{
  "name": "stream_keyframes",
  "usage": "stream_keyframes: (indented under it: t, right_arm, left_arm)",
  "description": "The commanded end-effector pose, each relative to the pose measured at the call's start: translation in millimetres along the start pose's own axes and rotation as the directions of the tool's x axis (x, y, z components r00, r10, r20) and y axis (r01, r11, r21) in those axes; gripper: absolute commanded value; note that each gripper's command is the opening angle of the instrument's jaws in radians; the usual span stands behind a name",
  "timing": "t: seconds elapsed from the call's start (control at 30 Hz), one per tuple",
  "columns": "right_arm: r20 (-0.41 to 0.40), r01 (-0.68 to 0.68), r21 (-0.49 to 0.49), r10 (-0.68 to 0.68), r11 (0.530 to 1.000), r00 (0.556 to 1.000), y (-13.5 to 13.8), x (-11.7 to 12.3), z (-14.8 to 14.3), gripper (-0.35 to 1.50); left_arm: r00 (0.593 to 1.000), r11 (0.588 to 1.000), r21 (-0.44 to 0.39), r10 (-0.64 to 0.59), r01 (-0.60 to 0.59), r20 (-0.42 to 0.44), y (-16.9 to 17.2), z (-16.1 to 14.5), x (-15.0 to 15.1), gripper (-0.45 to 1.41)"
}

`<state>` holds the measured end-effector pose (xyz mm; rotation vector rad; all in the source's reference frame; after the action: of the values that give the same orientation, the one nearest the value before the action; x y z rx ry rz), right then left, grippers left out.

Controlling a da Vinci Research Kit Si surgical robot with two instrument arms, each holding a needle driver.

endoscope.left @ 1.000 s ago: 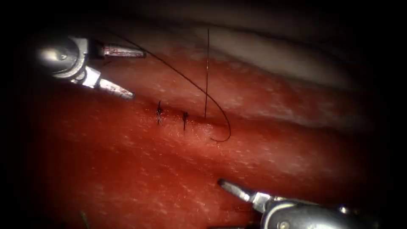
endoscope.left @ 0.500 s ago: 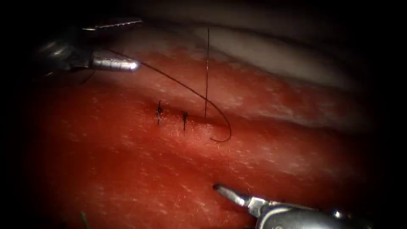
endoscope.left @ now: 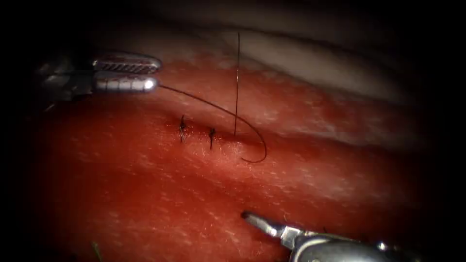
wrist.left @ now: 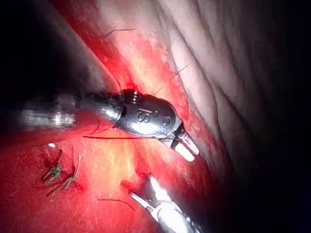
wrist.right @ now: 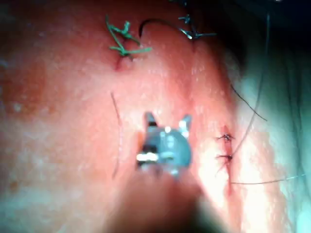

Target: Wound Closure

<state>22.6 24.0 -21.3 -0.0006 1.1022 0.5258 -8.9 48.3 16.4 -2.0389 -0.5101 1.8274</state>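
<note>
Gripping thread (endoscope.left: pixel 213 106) with left tool (endoscope.left: pixel 157 74), by far-left edge of tissue (endoscope.left: pixel 145 194). Right tool (wrist.right: pixel 167 120) released, empty, by near edge. Thread into cut (endoscope.left: pixel 228 140) just right of two knots (endoscope.left: pixel 182 128). Judged best: pull slowly along thread line, avoid tearing tissue.

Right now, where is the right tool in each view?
Endoscope: right tool below the cut.
Left wrist: right tool beside the left tool.
Right wrist: right tool, jaws open, holding nothing, near the knots.
Shared landmark: the thread.
</note>
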Motion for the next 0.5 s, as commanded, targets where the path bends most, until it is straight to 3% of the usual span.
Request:
stream_keyframes:
  t: [0.03, 0.13, 0.2, 0.27, 0.3, 0.33, 0.37, 0.43, 0.5]
  right_arm:
    - [0.000, 0.000, 0.003, 0.000, 1.000, 1.000, 0.0, 0.5, 0.7, 1.20]
    - [-0.026, -0.025, -0.002, 0.025, 1.000, 0.999, 0.5, 1.9, 0.1, 1.11]
    - [-0.052, -0.051, -0.002, 0.051, 0.999, 0.997, 1.3, 3.5, -0.5, 0.91]
    - [-0.064, -0.070, 0.011, 0.070, 0.997, 0.995, 2.3, 5.1, -1.2, 0.46]
    - [-0.062, -0.083, 0.024, 0.085, 0.996, 0.995, 3.5, 6.6, -1.8, -0.03]
    - [-0.063, -0.095, 0.024, 0.097, 0.995, 0.993, 4.6, 7.6, -2.0, -0.15]
    - [-0.064, -0.101, 0.021, 0.102, 0.995, 0.993, 5.2, 8.1, -2.0, -0.10]
    - [-0.072, -0.117, 0.015, 0.118, 0.993, 0.990, 6.9, 9.3, -1.5, 0.27]
    - [-0.072, -0.123, 0.010, 0.123, 0.992, 0.990, 7.6, 9.6, -0.4, 0.42]
  left_arm:
    - [1.000, 1.000, 0.018, 0.006, -0.006, 0.020, 0.0, 0.3, -1.2, -0.35]
    - [0.997, 0.998, 0.067, -0.021, 0.016, 0.077, -0.6, -0.1, -2.5, -0.35]
    - [0.995, 0.995, 0.089, -0.058, 0.051, 0.083, -0.8, 0.0, -3.3, -0.35]
    - [0.991, 0.993, 0.100, -0.076, 0.066, 0.106, -0.6, 0.5, -4.3, -0.35]
    - [0.989, 0.995, 0.078, -0.072, 0.062, 0.133, -0.2, 1.1, -5.1, -0.35]
    - [0.987, 0.999, 0.049, -0.019, 0.012, 0.160, 0.3, 1.8, -5.8, -0.35]
    - [0.987, 0.999, 0.033, 0.007, -0.012, 0.162, 0.4, 2.1, -6.0, -0.35]
    - [0.985, 0.997, -0.004, 0.078, -0.079, 0.156, 0.8, 2.9, -6.5, -0.35]
    - [0.983, 0.993, -0.038, 0.114, -0.110, 0.146, 1.0, 3.2, -7.1, -0.35]
